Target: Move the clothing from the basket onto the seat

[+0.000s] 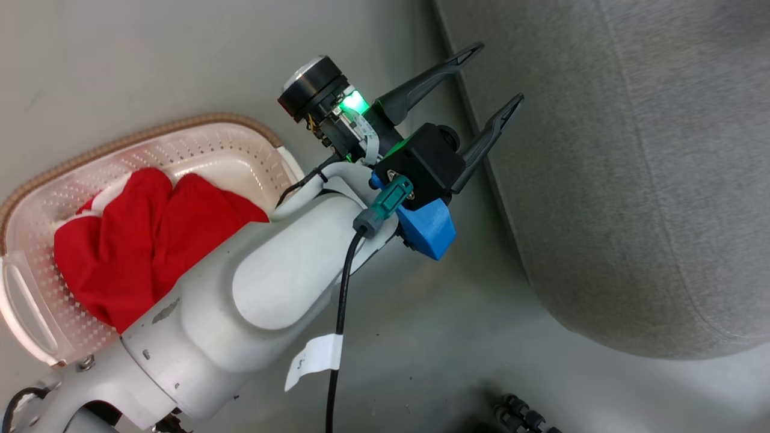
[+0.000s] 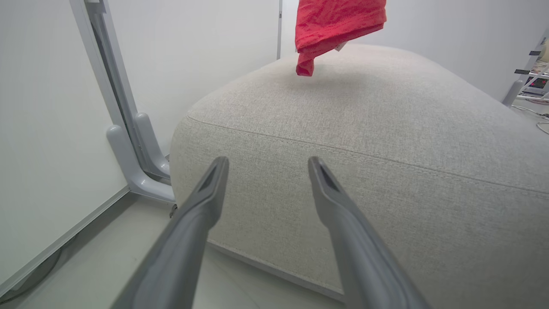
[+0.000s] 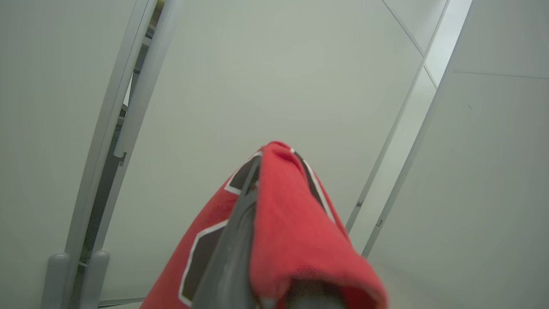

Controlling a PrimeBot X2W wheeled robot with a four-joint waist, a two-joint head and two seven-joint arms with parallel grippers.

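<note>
The right tool clamps a jersey above the seat, unreleased; left tool gapes empty; the basket holds another garment.

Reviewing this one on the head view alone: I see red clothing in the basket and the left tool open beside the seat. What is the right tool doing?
Observer: The right tool is shut on a red jersey with black-and-white lettering, which drapes over it.
Operator: Where is that garment hanging?
Observer: In the left wrist view, red cloth, likely that jersey, hangs above the seat, its lowest fold near the cushion top; contact is unclear.
</note>
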